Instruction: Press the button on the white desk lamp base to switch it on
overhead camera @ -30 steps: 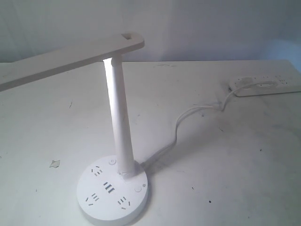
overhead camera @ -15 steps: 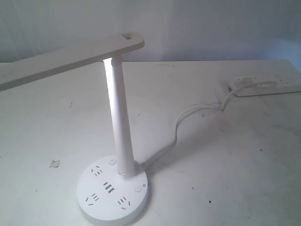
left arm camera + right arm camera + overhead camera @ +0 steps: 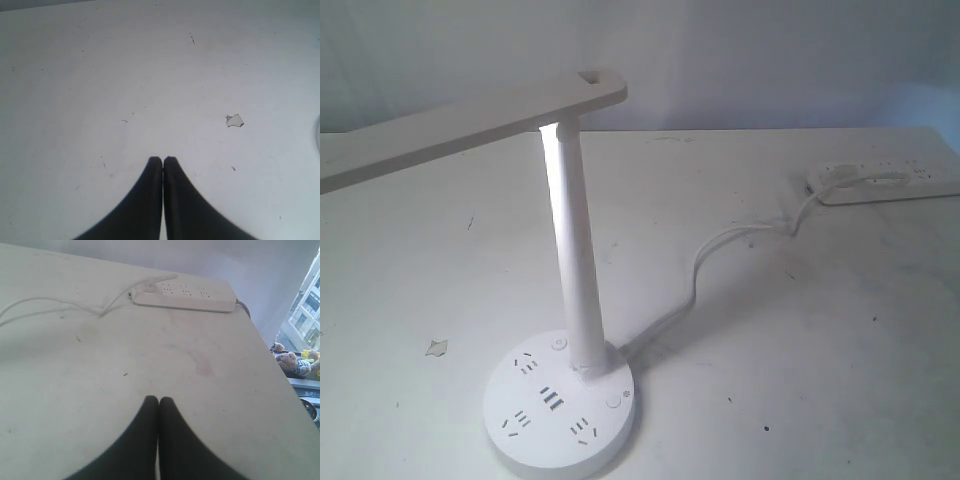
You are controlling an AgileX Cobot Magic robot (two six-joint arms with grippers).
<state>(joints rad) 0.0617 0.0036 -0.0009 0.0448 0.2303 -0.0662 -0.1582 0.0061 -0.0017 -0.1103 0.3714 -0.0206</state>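
Note:
The white desk lamp base [image 3: 535, 432] is a flat round disc at the front of the table, with dark socket slots and USB ports. A tall white post [image 3: 575, 290] rises from it to a long flat head [image 3: 470, 125]. The button [image 3: 613, 402] is a tiny round ring on the base's right side, next to a small grey mark. A second small round button [image 3: 558, 343] sits to the left of the post. Neither gripper shows in the exterior view. My left gripper [image 3: 163, 159] is shut over bare table. My right gripper [image 3: 158, 399] is also shut, over bare table short of the power strip.
An oblong white power strip [image 3: 890, 182] [image 3: 185, 295] lies at the far right, and the lamp's cable [image 3: 720, 245] runs to it. A small chip mark [image 3: 437, 348] [image 3: 234, 120] sits left of the base. The table edge [image 3: 280, 370] drops off beside the right gripper.

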